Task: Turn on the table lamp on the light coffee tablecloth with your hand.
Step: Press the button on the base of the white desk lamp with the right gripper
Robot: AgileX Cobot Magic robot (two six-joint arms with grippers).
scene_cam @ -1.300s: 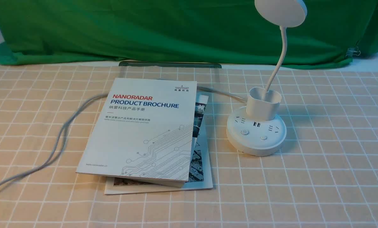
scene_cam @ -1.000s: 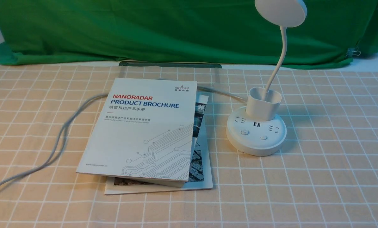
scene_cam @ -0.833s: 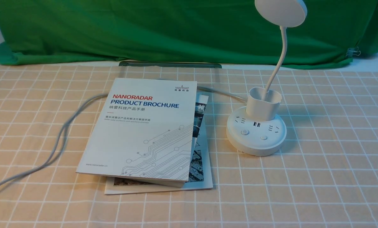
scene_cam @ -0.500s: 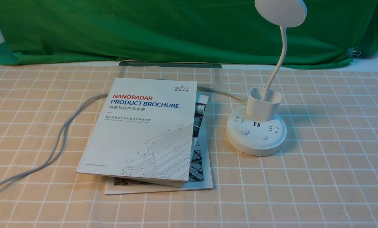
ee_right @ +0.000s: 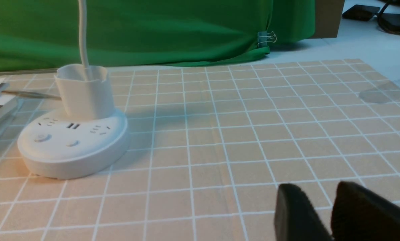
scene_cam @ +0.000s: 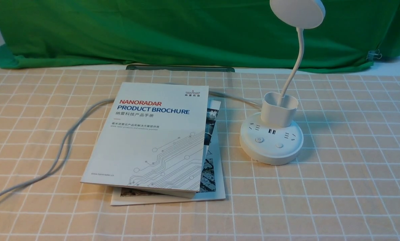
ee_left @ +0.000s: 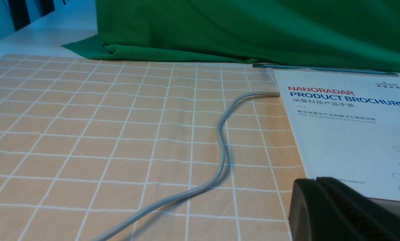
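Bare tablecloth (scene_cam: 337,187) is left in front of and to the right of the lamp (scene_cam: 271,144); its base can be approached from there unhindered. On its left, passage is narrowed by stacked brochures (scene_cam: 153,137) just beside it. Farther left, a grey cable (scene_cam: 66,140) is laid across. Behind, a green cloth (scene_cam: 186,33) is draped.

The white plastic table lamp (scene_cam: 279,110) loses part of its disc head past the top edge; the grey cable (scene_cam: 66,142) disappears under the white brochure (scene_cam: 153,140).

white brochure (scene_cam: 153,137) cover printed "nanoradar product brochure", chinese line beneath, small web address near its bottom corner
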